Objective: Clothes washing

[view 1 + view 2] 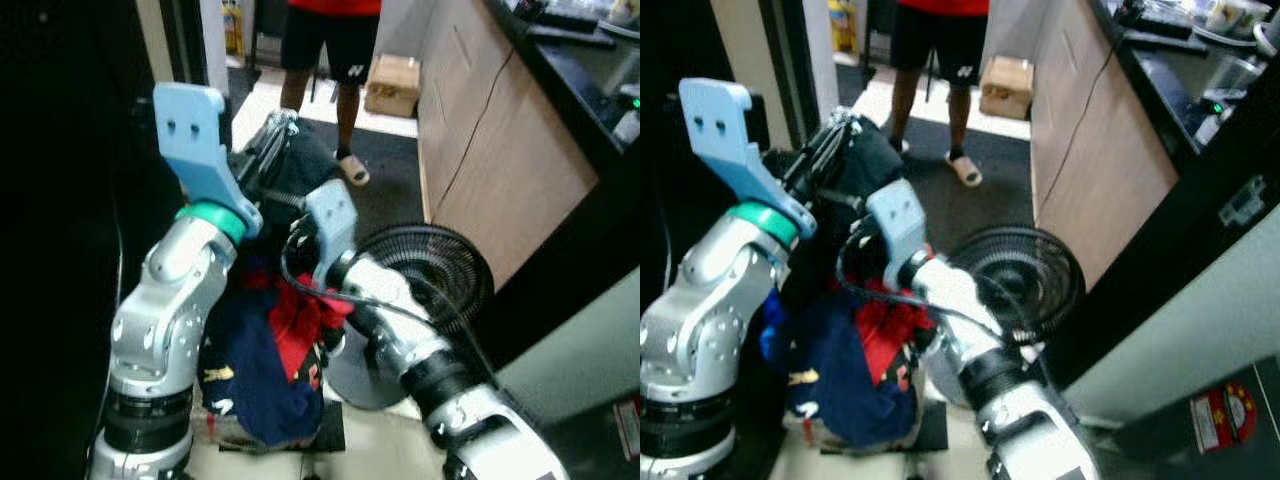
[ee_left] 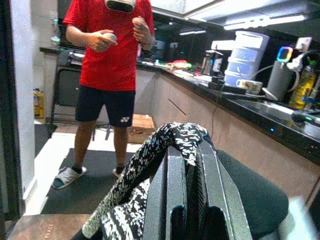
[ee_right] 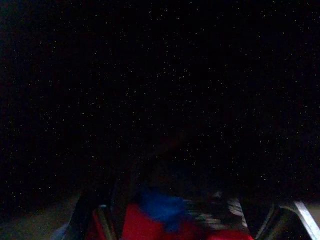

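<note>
Head views: the left gripper (image 1: 268,140) is raised and clamped on a black-and-white patterned garment (image 1: 300,165); the laundry pile (image 1: 265,365) lies below it. Left wrist view: the cloth drapes over the closed fingers (image 2: 175,190). Right wrist view: the right gripper (image 3: 185,220) is above the red and blue clothes, its finger gap too dark to tell.

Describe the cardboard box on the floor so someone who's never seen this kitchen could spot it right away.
Follow the long wooden cabinet front under the dark kitchen counter to its far end. There, on the pale floor beside the dark mat, sits the cardboard box, just right of the person's sandalled feet. It is the one plain brown, square-edged thing there.
</note>
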